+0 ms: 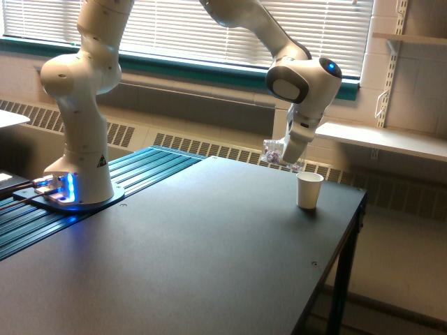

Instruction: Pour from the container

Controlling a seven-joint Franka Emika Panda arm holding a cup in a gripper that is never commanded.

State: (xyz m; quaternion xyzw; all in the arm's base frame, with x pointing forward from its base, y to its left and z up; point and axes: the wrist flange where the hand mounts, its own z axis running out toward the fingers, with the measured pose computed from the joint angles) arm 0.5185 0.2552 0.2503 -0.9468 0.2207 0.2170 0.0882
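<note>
Gripper: white, at the end of the Panda arm, angled down toward the exterior view's left. Closed on the clear plastic cup; the fingers themselves are too small to make out singly.

Clear plastic cup: transparent, held in the air, tipped over on its side with its body toward the exterior view's left of the gripper. Small reddish-purple bits show through its wall. It hangs above the table, higher than the white paper cup and up and to the exterior view's left of that cup's rim; the two are apart, not touching.

White paper cup: opaque, upright, open mouth up, standing on the table near its far edge on the exterior view's right. What is inside cannot be seen.

Table: dark, matte top, with a black leg at the corner on the exterior view's right.

Arm base: white column on a ribbed teal platform at the exterior view's left, with a blue light glowing at its foot.

Background: window blinds above a teal sill, a long wall radiator grille beneath, and a white shelf on brackets on the exterior view's right.
</note>
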